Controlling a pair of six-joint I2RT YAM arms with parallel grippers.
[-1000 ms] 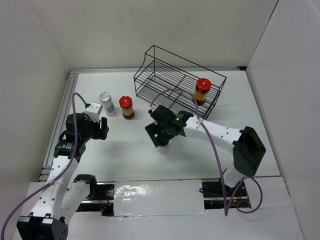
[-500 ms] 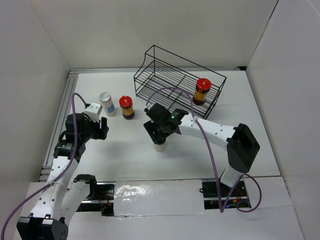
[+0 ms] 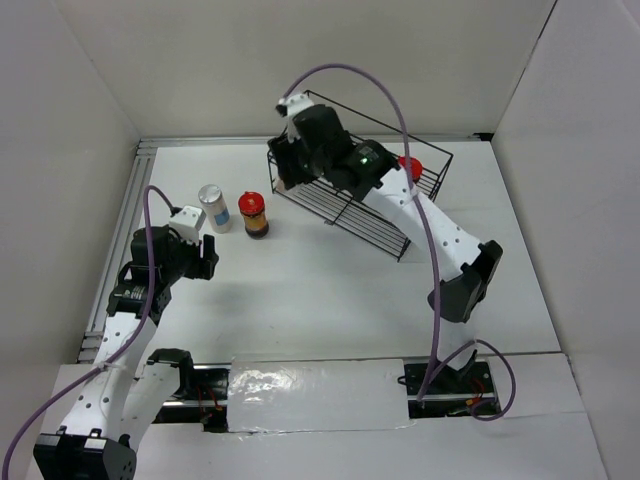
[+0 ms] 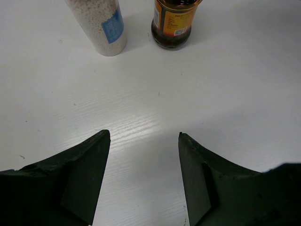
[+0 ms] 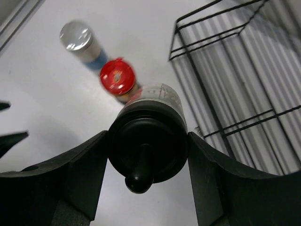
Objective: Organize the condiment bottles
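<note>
My right gripper [image 3: 284, 166] is raised high over the left end of the black wire rack [image 3: 345, 207]. It is shut on the pale black-capped jar [image 5: 149, 123], held by the cap between both fingers [image 5: 80, 174]. A red-capped jar [image 3: 409, 166] stands in the rack, mostly hidden behind the right arm. The white jar with grey cap and blue label [image 3: 213, 207] and the other red-capped jar [image 3: 254, 214] stand side by side on the table. They also show in the left wrist view as the white jar [image 4: 101, 23] and the dark jar [image 4: 171, 23]. My left gripper [image 4: 143, 136] is open and empty, near and short of them.
The white table is walled on the left, back and right. A metal rail [image 3: 128, 215] runs along its left edge. In the right wrist view the rack [image 5: 235, 70] lies to the right, and the grey cap [image 5: 77, 36] and red cap [image 5: 117, 75] lie at the upper left.
My right arm has lifted the black-capped jar off the middle of the table and carried it up and back to the rack's left end. The left arm has not moved.
</note>
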